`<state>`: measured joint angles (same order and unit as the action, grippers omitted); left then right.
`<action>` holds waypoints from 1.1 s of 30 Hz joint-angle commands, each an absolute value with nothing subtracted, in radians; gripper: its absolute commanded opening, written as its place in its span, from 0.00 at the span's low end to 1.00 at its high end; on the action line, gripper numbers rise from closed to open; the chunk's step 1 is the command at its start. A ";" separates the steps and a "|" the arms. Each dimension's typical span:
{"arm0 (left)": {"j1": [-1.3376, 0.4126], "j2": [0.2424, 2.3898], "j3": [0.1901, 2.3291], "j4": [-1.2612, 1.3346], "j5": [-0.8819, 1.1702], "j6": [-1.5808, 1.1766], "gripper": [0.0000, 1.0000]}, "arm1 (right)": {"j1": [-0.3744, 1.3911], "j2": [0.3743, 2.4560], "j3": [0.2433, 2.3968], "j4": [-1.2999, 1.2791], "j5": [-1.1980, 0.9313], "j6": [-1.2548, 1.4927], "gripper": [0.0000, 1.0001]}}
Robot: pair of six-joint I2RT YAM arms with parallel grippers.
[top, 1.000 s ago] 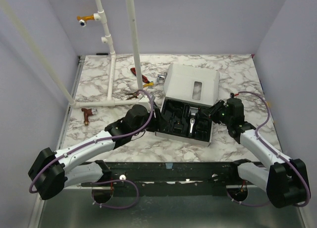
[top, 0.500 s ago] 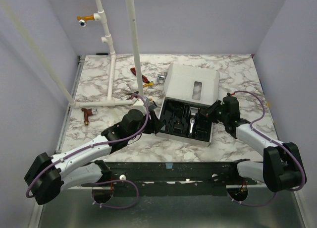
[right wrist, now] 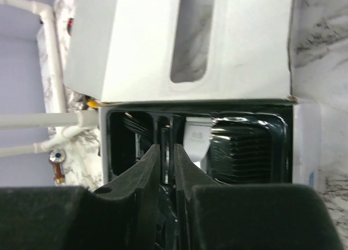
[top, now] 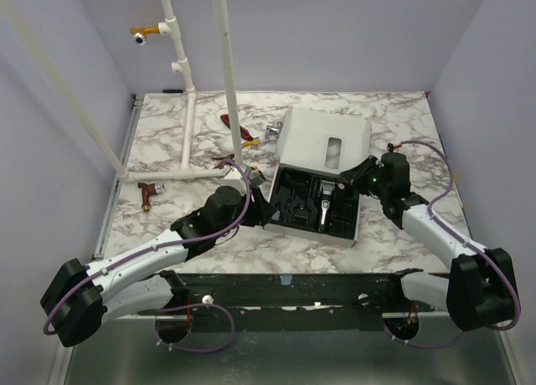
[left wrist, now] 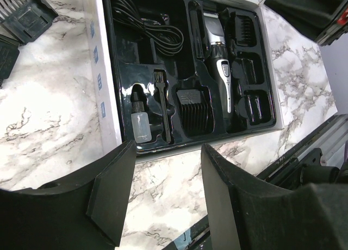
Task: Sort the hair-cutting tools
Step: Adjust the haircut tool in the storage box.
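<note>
Marble-patterned table (top: 410, 121), lavender walls. A white box (top: 335, 237) stands mid-table with its lid (top: 322, 142) folded back and a black tray (left wrist: 130, 76) inside.

**Locations**
- Clipper (left wrist: 217, 60): lies in its tray slot, blade end toward the lid.
- Two guards (left wrist: 194, 108): seated on either side of it.
- Loose guards (left wrist: 24, 11): on the table, just left of the box.

**Grippers**
- Left gripper (left wrist: 167, 157): fingers apart, empty. It hovers near the box's near-left wall.
- Right gripper (right wrist: 167, 149): fingers close together with a slim gap, above the tray's far-right side near the lid hinge. They pinch nothing.

**Hazards**
- A descent by the right gripper could strike the lid edge or tray rim. This would shift the box and unseat parts.
- Narrow jaws will likely not span a guard. A contact would push the guard rather than grasp it.
- The left arm lies close to the loose guards. A sweep could scatter them.
- Both arms converge on one box, so a simultaneous reach risks contact between them.

**Limits of view**
- Top view: tray contents merge black on black, and the left arm hides the loose guards.
- Left wrist view: the loose guards are cut off at the frame edge, so their count is unknown.
- Right wrist view: the gripper's own fingers cover the tray's middle, and glare masks the recesses.
</note>
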<state>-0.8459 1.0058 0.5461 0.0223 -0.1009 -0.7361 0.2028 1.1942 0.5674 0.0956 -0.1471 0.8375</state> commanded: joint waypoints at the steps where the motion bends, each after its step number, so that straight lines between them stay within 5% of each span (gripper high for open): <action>1: -0.847 0.985 0.527 0.053 -0.125 -0.726 0.53 | 0.204 1.178 0.610 0.071 -0.128 0.813 0.19; 15: -0.847 0.974 0.509 0.043 -0.127 -0.731 0.52 | 0.203 1.398 0.548 0.131 -0.086 0.826 0.18; 33: -0.846 0.969 0.500 0.061 -0.117 -0.738 0.53 | 0.204 1.252 0.505 0.100 -0.118 0.819 0.18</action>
<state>-0.8455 0.9668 0.5114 0.0307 -0.1131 -0.7368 0.2039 1.2205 0.5632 0.1112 -0.1314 0.8272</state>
